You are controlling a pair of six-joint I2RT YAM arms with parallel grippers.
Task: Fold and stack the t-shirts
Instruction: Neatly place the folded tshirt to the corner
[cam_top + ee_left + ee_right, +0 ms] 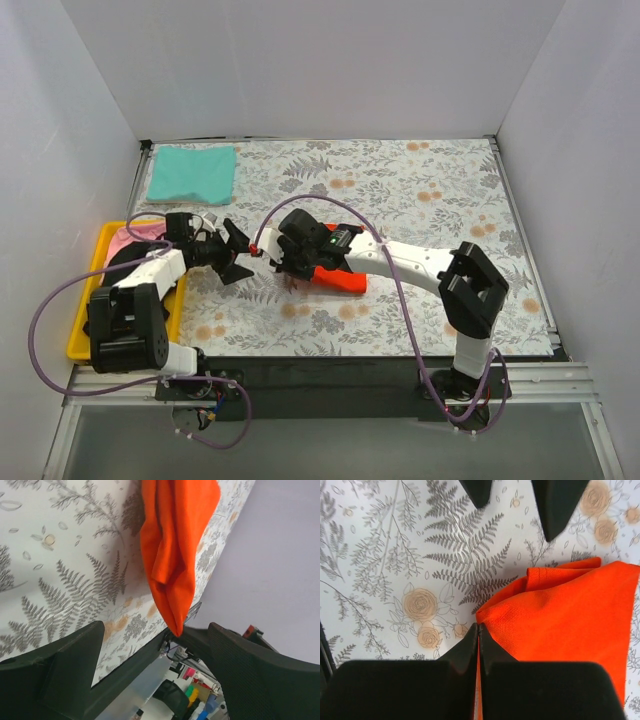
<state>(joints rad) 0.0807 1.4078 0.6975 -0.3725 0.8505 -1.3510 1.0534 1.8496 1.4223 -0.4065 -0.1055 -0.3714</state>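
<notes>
The left hand (238,256) gapes wide and empty, aimed right at the orange-red shirt (342,281), which lies mid-table just beyond its fingertips, long axis running left to right. The right hand (478,631) is pinched shut on the shirt's left corner, so the left hand's likely reach is rightward, for a free edge

Top view looks down from behind; wrist views closely share, seemingly, the orange-red t-shirt (175,555).
</notes>
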